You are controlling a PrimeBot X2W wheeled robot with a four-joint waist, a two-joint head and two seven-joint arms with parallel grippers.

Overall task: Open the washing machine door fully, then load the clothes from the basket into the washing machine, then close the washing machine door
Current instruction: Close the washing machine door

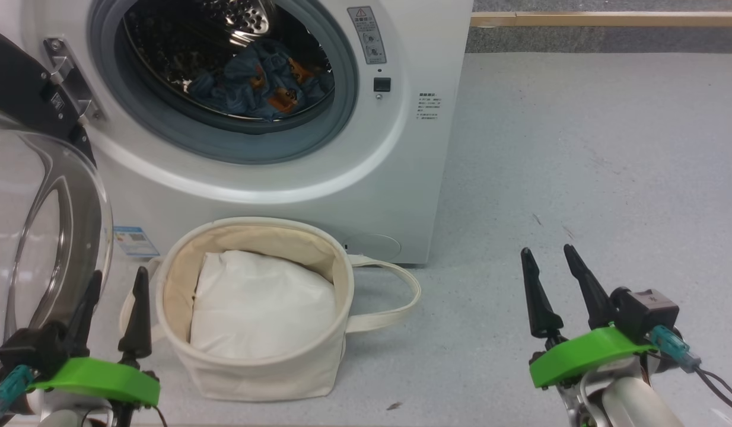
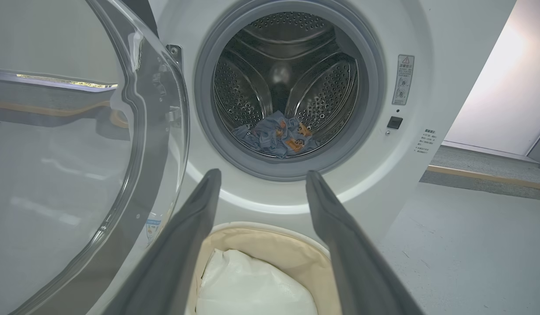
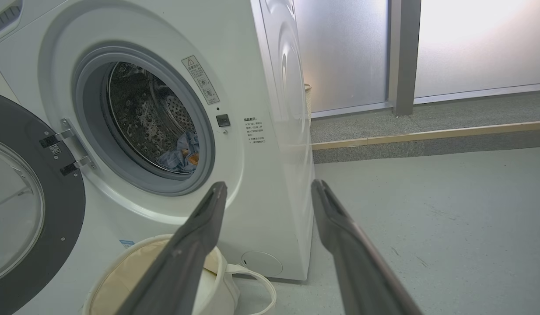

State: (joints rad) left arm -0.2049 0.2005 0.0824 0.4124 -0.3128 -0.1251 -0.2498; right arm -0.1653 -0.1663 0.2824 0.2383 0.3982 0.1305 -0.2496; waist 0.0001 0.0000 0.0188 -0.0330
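Hanging with jaws released, left gripper (image 1: 118, 273) and right gripper (image 1: 547, 250) are apparently facing the last step: swinging the washing machine door (image 1: 40, 225) at frame left shut.

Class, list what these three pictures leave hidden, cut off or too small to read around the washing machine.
Head view: the white pad hides the bottom of the basket and whatever lies under it.
Head view: the washing machine door is cut off by the left edge.
Every view: the print on the warning sticker is too small to read.
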